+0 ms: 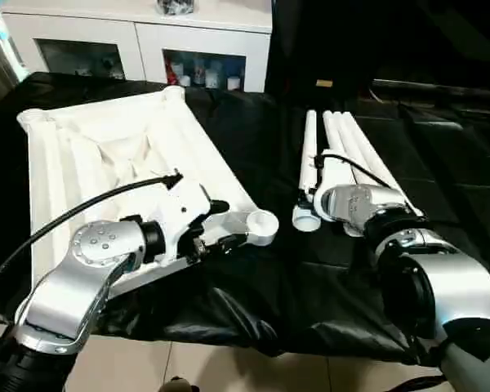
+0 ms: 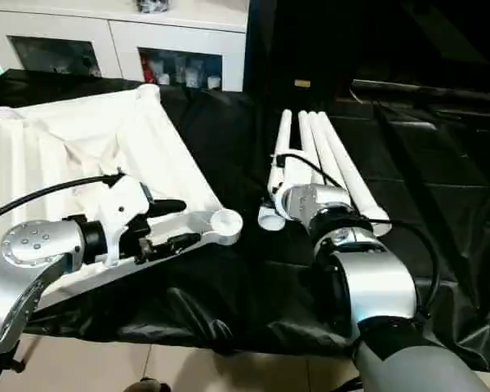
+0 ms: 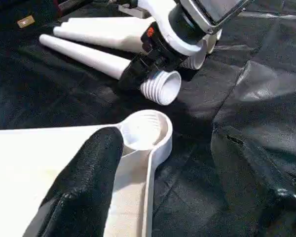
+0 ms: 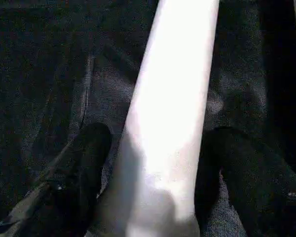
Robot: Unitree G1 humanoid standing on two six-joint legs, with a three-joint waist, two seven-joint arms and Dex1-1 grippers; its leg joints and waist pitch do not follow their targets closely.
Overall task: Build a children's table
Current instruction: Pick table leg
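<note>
step: right gripper (image 4: 150,197) straddling a leg (image 4: 170,98), jaws parted, grip unconfirmed | left gripper (image 1: 216,224) spread at table top (image 1: 106,147) corner socket (image 1: 261,222) | next: closing, lifting leg to socket

Both head cameras looked forward and down over the counter (image 1: 253,139); each wrist camera sat close, sharing the legs (image 3: 96,47).

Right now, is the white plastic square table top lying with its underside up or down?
Underside up: the white plastic square table top shows its ribs and an open corner socket.
</note>
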